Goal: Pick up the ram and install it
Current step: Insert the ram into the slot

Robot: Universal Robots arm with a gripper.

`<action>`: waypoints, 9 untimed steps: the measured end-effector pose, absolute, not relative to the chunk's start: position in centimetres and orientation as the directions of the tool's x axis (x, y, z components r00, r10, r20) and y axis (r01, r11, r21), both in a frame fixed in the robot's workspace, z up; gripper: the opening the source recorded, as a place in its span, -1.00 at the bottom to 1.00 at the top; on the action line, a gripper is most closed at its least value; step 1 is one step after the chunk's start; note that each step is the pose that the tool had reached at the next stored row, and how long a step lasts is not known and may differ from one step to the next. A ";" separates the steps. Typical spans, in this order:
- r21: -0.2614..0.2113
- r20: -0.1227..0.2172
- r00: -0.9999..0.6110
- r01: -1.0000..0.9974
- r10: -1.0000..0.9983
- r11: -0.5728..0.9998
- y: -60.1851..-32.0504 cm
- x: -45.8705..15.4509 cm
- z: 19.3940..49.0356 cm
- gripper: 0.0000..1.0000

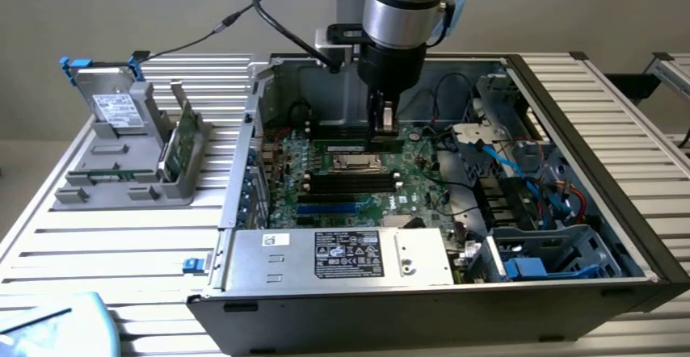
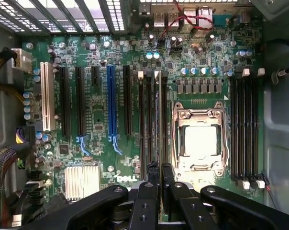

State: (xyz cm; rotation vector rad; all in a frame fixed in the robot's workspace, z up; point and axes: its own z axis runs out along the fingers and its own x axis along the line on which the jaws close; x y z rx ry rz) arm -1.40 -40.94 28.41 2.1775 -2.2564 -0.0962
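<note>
Slatted aluminium table (image 1: pixel 129 236) carries everything in the scene. On it lies the open black and grey computer case (image 1: pixel 431 317), side panel off, interior facing up.

Grey Universal Robots arm (image 1: pixel 405 2) reaches straight down into the case.

Large green motherboard (image 1: pixel 415 171) (image 2: pixel 97 110) covers the case floor. My landmark is its silver metal processor socket (image 1: pixel 351 161) (image 2: pixel 199 139).

Silver box power supply (image 1: pixel 280 260) sits inside the case, well apart from the socket, against the near wall in the exterior view.

Grey plastic holder rack (image 1: pixel 119 171) stands outside the case, far from the socket. A thin green board (image 1: pixel 186 135) stands on edge in it.

A bank of long black memory slots (image 2: pixel 144 120) runs just beside the socket.

Black two-finger gripper (image 1: pixel 383 127) (image 2: pixel 159 167) hangs low over that bank, near the socket. I see its fingers (image 2: pixel 151 175) clamped close together on the ram (image 2: pixel 159 120), a slim circuit-board stick seen edge-on from the wrist. The stick lies in line with the second slot from the socket. I cannot tell whether it is seated or only resting at the slot mouth.
</note>
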 end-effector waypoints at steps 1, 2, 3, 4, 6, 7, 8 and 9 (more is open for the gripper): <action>0.047 -0.039 -0.037 -0.998 -0.999 0.035 -40.9 -1.4 28.2 -0.73; 0.047 -0.039 -0.037 -0.998 -0.999 0.035 -40.9 -1.4 28.1 -0.73; 0.047 -0.039 -0.037 -0.998 -0.999 0.035 -40.9 -1.4 27.9 -0.73; 0.047 -0.039 -0.037 -0.998 -0.999 0.035 -40.9 -1.4 27.8 -0.73; 0.048 -0.038 -0.038 -0.998 -0.999 0.036 -40.9 -1.4 27.5 -0.73; 0.049 -0.036 -0.038 -0.998 -0.999 0.036 -40.9 -1.4 27.4 -0.73; 0.050 -0.035 -0.038 -0.998 -0.999 0.037 -40.9 -1.4 27.3 -0.73; 0.053 -0.033 -0.039 -0.998 -0.999 0.037 -40.9 -1.4 27.3 -0.73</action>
